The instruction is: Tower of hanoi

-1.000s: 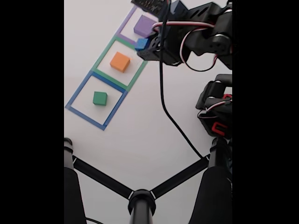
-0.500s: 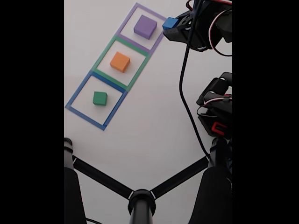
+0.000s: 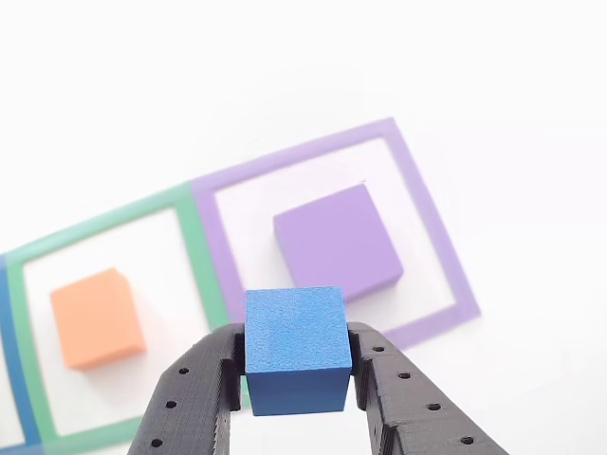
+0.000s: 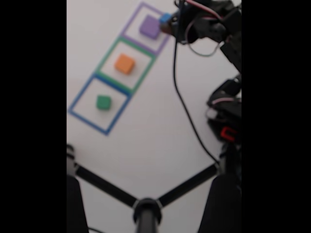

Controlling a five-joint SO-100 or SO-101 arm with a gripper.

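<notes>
My gripper (image 3: 297, 365) is shut on the blue cube (image 3: 297, 349), held above the white table. In the fixed view, which is blurred, the blue cube (image 4: 165, 19) hangs by the right edge of the purple tape square, just right of the purple block (image 4: 150, 26). The purple block (image 3: 338, 241) lies inside the purple outline, beyond and slightly right of the cube in the other view. The orange block (image 3: 97, 317) sits in the green outline, and the green block (image 4: 103, 102) in the blue outline.
The arm's black body and base (image 4: 226, 116) stand at the right of the fixed view, with a black cable (image 4: 187, 116) trailing over the table. A black tripod-like stand (image 4: 146, 206) crosses the lower part.
The gripper with the blue cube swung right from over the green square's top corner, then came back left and up to the purple square's right edge. The fixed view has gone blurry.
</notes>
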